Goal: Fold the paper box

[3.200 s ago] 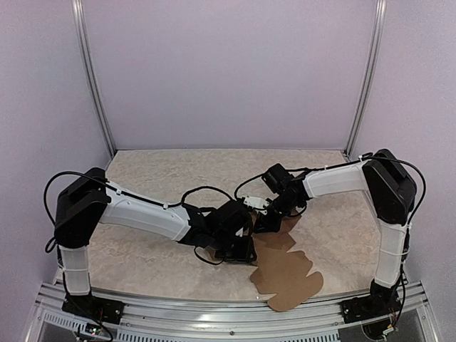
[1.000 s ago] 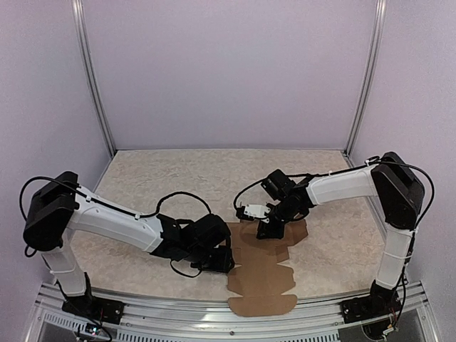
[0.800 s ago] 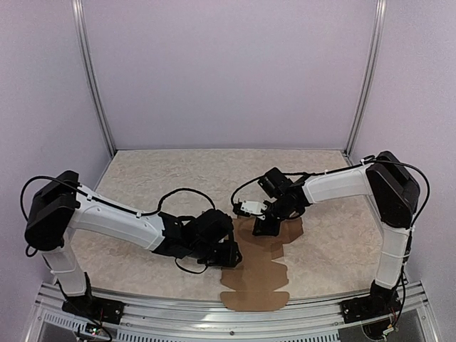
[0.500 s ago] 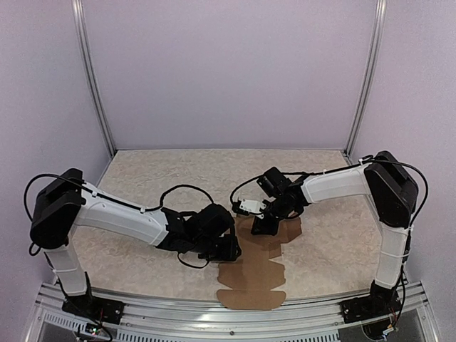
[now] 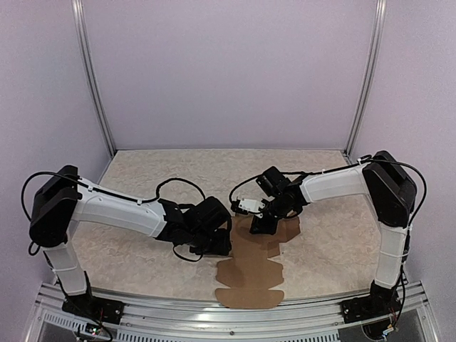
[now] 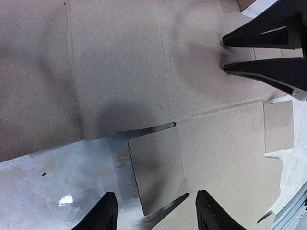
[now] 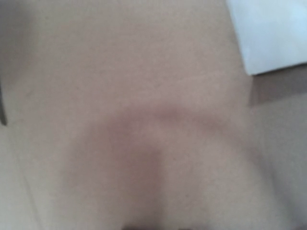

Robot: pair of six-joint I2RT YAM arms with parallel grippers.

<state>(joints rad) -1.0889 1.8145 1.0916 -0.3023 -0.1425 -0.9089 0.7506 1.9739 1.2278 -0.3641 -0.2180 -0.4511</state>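
One paper box (image 5: 249, 274), a single flat brown sheet; two white arms, the left arm (image 5: 121, 206) and the right arm (image 5: 331, 182); two grippers, the left gripper (image 6: 158, 213) and the right gripper (image 5: 260, 228); one table (image 5: 178, 171); two metal uprights (image 5: 92, 78) at the back corners.

No text, label, brand, number or sign could be read in any view. The paper box (image 5: 249, 274) showed only plain brown card on the faces in sight, and the right wrist view was too blurred to make out any mark.
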